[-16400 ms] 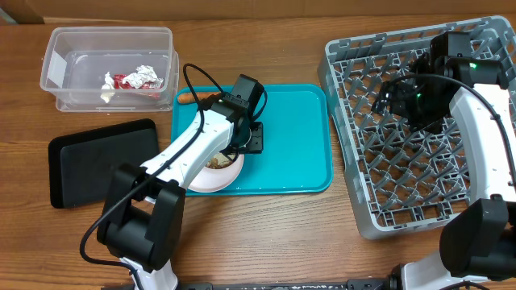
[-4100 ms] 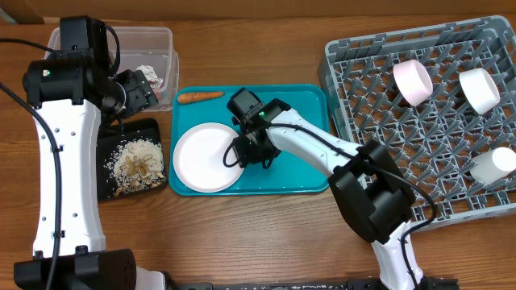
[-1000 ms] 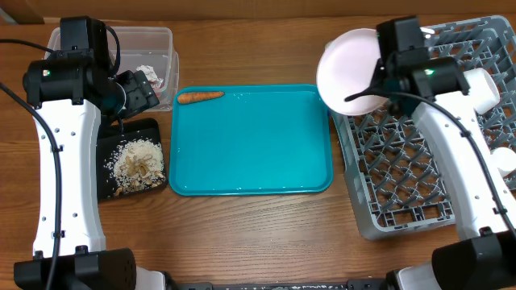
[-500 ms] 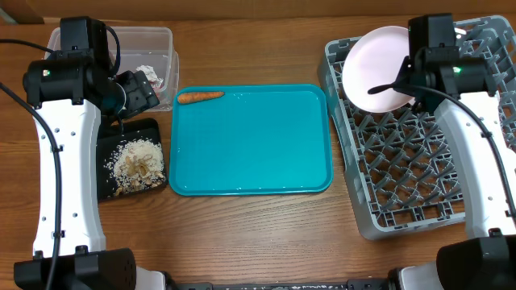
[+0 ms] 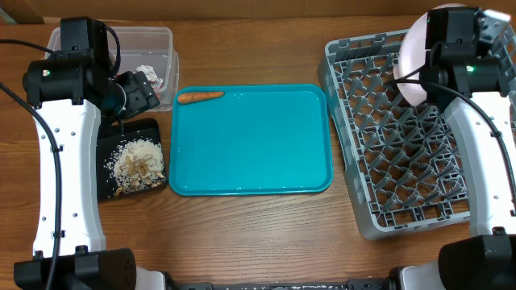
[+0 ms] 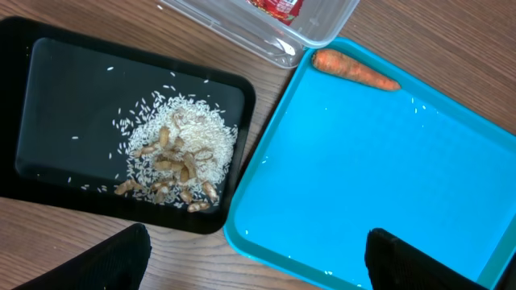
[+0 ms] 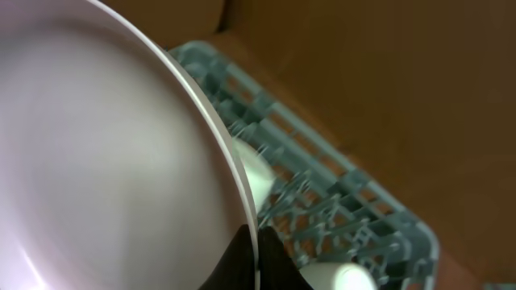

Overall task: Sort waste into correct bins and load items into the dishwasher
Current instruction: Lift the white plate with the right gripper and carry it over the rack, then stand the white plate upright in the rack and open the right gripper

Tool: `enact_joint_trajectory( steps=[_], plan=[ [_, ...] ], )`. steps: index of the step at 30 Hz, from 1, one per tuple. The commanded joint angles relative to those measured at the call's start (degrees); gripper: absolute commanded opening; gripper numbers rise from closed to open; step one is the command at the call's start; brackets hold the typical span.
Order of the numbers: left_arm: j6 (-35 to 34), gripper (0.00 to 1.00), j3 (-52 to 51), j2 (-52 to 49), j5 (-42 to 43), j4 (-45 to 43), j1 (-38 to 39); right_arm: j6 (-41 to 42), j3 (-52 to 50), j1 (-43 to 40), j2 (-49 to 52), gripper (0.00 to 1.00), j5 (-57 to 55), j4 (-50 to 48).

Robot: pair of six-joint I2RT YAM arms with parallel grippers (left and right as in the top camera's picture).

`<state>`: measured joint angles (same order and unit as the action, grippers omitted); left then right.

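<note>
Grips the pale pink plate [image 5: 412, 71] by its rim in the right jaws, clenched on the edge at 6 o'clock in the wrist view. Carries it tipped near upright above the 12 o'clock side of the grey dish rack [image 5: 403, 161], itself at 3 o'clock on the wooden bench [image 5: 258, 234]. Looks glazed, smooth and rigid: probably slippery under so thin a pinch, fairly heavy for it, and apt to chip against hard plastic. Best kept on edge and eased down between two peg rows, clear of the white crockery piece [image 7: 255, 173] seated just beyond the rim. Faces a stiff moulded lattice there, square, with upright pegs.

Holds the left jaws spread wide and empty above the meeting of the shallow black tray [image 6: 48, 80] and the teal serving tray [image 6: 387, 185]. Finds beige crumbly scraps [image 6: 177, 157] heaped loose in the black tray at 9 o'clock. Finds the crumpled white tissue [image 5: 147, 74] and red-and-white wrapper [image 6: 278, 6] in the clear tub [image 5: 157, 36] at 10 o'clock, both likely light and springy. Leaves the small orange carrot [image 5: 200, 97] at the teal tray's 11 o'clock corner: firm, tapered, liable to roll, so best pinched across its thick middle.
</note>
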<state>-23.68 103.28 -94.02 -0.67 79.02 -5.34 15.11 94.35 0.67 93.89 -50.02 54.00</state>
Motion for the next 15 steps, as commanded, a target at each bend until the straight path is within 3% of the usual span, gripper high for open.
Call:
enact_joint_trajectory(
  steps=[1,9,15],
  plan=[
    [-0.3,0.87,1.0,0.3,0.3,0.0,0.2,-2.1,0.3,-0.3,-2.1,0.04,-12.7,-2.4],
    [-0.3,0.87,1.0,0.3,0.3,-0.1,0.2,-1.2,-0.2,-1.1,-2.1,0.04,-22.2,-1.7],
    [-0.3,0.87,1.0,0.3,0.3,-0.2,0.2,-1.6,-0.2,-5.8,-0.7,0.04,-22.8,-3.4]
  ],
)
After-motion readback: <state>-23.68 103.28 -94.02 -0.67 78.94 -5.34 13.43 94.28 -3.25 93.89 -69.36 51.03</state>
